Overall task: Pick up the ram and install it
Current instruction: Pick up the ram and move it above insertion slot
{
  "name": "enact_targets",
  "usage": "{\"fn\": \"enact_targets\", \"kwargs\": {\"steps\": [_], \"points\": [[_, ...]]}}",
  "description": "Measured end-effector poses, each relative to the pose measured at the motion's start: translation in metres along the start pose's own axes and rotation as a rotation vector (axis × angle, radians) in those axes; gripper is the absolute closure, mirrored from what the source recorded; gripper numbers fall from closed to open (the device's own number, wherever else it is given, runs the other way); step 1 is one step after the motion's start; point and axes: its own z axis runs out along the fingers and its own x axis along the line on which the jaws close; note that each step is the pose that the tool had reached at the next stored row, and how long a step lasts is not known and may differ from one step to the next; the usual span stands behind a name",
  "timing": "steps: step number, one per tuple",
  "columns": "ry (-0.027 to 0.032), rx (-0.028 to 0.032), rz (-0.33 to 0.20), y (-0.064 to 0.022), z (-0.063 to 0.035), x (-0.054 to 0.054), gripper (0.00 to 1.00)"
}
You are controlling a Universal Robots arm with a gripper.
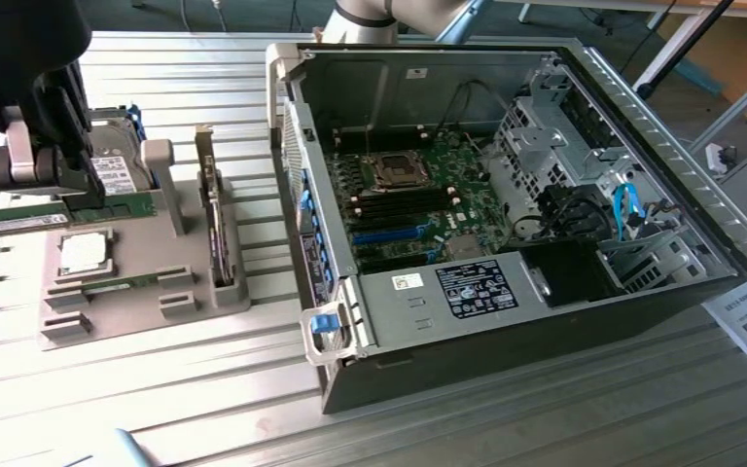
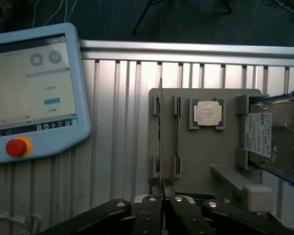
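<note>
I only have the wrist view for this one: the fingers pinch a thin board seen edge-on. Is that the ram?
Observer: Yes. The exterior view shows its flat side: a long green ram over the grey holder.
Operator: Where is the computer?
Observer: An open case lies at the exterior view's right of the holder, motherboard exposed.
Operator: Is the ram near it?
Observer: No. It is at that view's far left, with an upright card between them.
</note>
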Motion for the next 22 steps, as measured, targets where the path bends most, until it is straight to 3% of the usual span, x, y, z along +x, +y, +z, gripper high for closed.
{"fn": "enact_targets", "kwargs": {"steps": [8, 22], "points": [[0.0, 0.0, 0.0, -0.0034, 0.0, 0.002, 0.88], [0.0, -0.0005, 0.0, -0.0209, -0.0004, 0.008, 0.88]]}}
